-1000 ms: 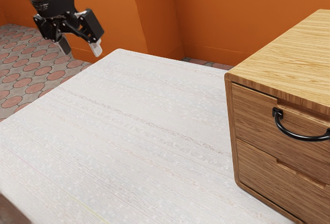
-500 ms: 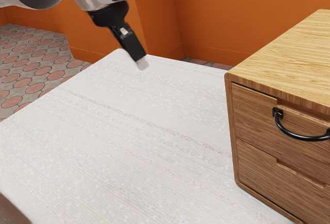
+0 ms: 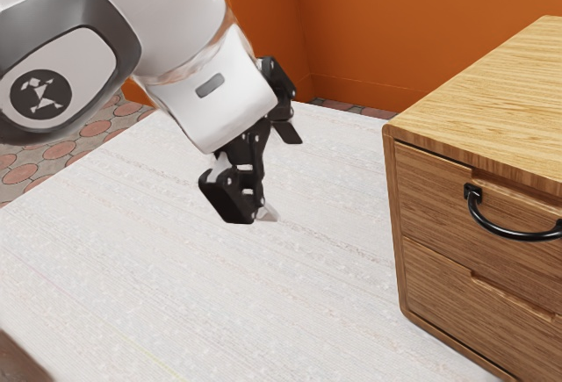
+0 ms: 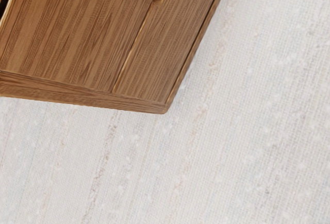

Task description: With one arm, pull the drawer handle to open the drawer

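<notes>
The gripper (image 3: 254, 206) hangs mid-frame above the table (image 3: 132, 294), open or closed I cannot tell; the upper drawer's (image 3: 435, 191) black handle (image 3: 514, 235), far right, looks rigid; hook its middle.

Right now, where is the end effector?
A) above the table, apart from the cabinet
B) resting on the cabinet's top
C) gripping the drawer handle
A: the end effector hangs above the white table, bare tabletop separating it from the cabinet and its handle.
</notes>
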### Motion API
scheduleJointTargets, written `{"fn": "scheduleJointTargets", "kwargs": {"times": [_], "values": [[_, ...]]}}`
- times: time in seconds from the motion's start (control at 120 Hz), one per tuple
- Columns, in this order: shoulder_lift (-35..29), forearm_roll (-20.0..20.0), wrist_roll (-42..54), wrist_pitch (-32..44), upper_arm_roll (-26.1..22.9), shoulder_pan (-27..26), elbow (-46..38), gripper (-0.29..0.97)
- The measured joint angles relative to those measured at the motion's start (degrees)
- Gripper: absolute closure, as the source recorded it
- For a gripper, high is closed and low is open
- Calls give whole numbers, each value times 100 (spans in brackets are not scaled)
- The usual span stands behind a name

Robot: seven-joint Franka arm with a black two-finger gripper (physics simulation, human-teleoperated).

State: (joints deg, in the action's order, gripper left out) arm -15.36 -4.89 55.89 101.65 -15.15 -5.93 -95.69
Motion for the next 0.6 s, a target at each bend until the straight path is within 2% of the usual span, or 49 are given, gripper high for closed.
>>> {"fn": "scheduleJointTargets", "kwargs": {"times": [0.2,0.283,0.442,0.533,0.6], "values": [[532,283,698,601,-4,-281,294,0],[954,413,919,840,-7,-495,549,0],[1690,336,1203,1053,-28,-906,1096,0],[1801,305,1317,1120,-18,-1056,1149,5],[1615,290,1387,1140,-25,-1047,1102,9]]}}
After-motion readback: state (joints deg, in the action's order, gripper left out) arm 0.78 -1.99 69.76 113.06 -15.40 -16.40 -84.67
